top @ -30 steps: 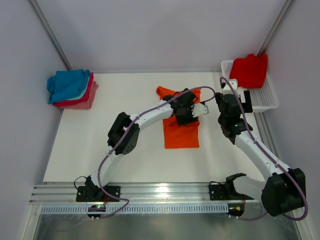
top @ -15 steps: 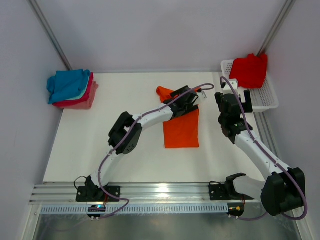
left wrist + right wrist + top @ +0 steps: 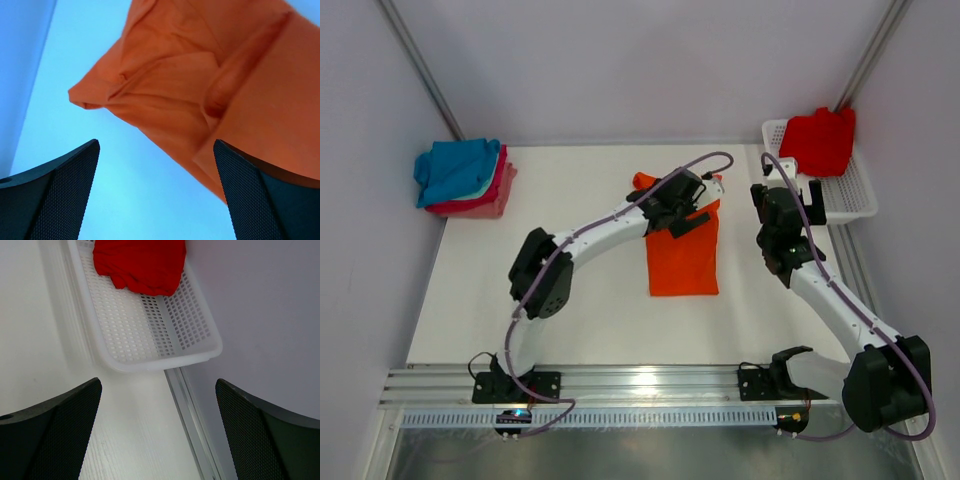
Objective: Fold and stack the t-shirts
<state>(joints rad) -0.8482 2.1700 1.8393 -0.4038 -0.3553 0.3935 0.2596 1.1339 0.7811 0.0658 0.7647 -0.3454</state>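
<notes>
Your left gripper [image 3: 156, 145]: jaws wide, nothing between them. Just ahead, the orange t-shirt [image 3: 200, 75] lies part-folded on the table [image 3: 540, 290], its bunched sleeve dead ahead and its long edge running under the right-hand finger. Risk: close on the top layer alone and the fold may drag open, while a bite on the wrinkle could skew the whole bundle. Your right gripper [image 3: 158, 382]: jaws wide, empty. Ahead of them sits the white basket [image 3: 165, 362], with the red t-shirt [image 3: 142, 262] at its far end. Reach carelessly there and you could shove the basket. The folded stack [image 3: 465, 178] lies well off to the left.
</notes>
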